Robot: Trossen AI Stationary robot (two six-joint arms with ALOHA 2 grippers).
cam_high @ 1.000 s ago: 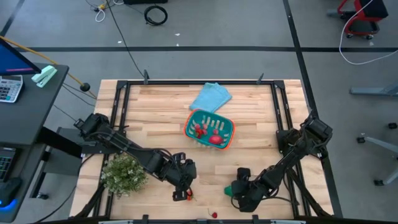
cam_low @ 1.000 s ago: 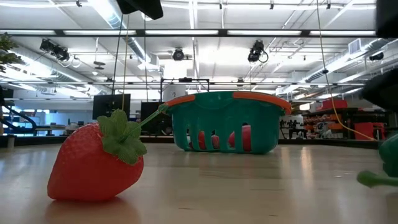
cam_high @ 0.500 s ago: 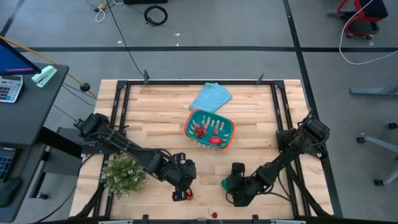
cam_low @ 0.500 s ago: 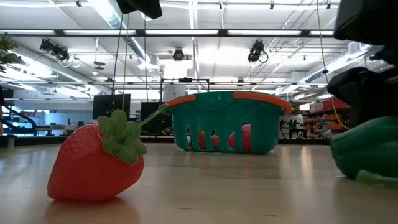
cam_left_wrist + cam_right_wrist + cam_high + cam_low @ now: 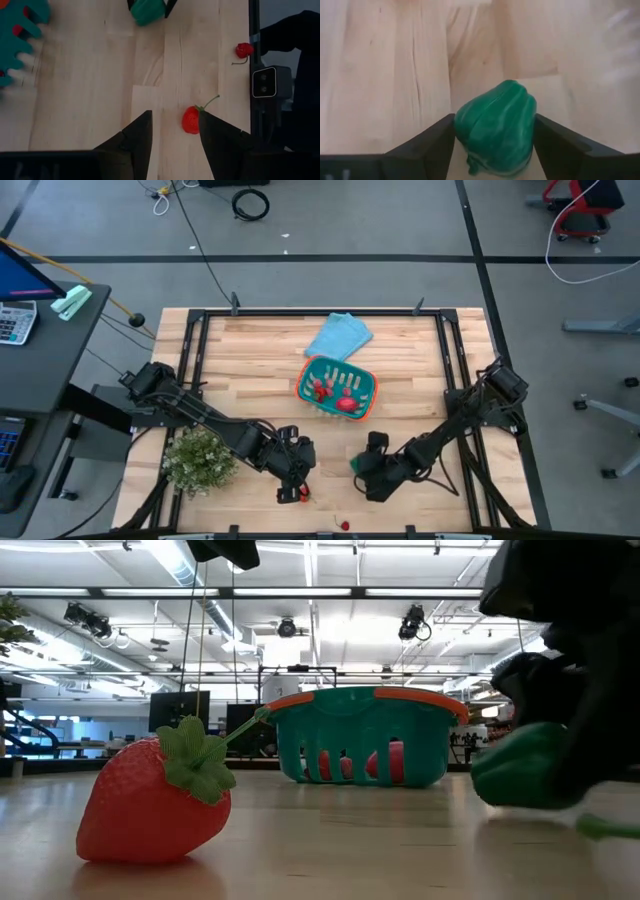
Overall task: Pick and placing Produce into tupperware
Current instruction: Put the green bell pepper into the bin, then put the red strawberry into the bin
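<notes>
Gripping a glossy, lobed green pepper (image 5: 496, 127) between its two dark fingers, the right gripper (image 5: 360, 467) hangs low over the near part of the pale wooden table (image 5: 250, 370), short of the basket. Close by, the left gripper (image 5: 297, 483) stands with fingers spread and empty beside a smooth red strawberry (image 5: 190, 120) with a thin green stem, another (image 5: 155, 802) lying at the near edge. Farther back, the slotted teal tupperware (image 5: 363, 394) with its orange-red rim holds several red pieces, a folded light-blue cloth (image 5: 339, 336) touching its far side.
</notes>
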